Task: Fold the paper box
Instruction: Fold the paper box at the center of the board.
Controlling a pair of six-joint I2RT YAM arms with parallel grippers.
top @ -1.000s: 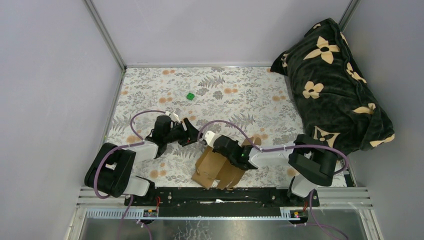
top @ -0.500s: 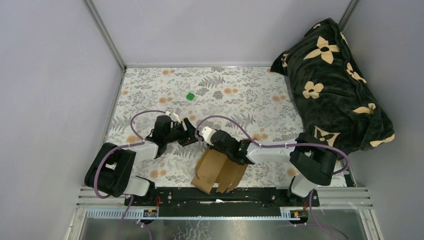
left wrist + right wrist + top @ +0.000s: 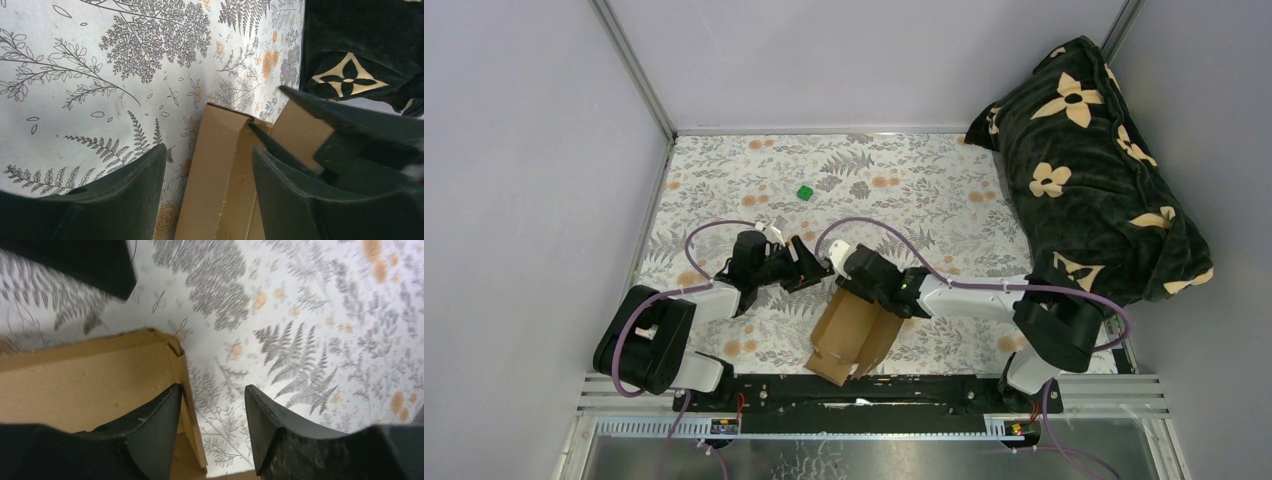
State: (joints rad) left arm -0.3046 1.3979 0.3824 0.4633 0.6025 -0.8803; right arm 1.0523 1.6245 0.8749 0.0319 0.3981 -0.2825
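You are mid-fold: the paper box (image 3: 852, 338) lies half-formed at the near middle of the table (image 3: 924, 190); your right gripper (image 3: 211, 392) stands spread astride its far wall, pinching nothing; the left gripper (image 3: 207, 150) hovers spread just to its left; next, I judge, regrip a flap and crease it; the right arm (image 3: 969, 298) hides the far flaps.

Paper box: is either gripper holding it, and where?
Nothing is held. The right gripper stands open astride the paper box edge; the left gripper is open too.
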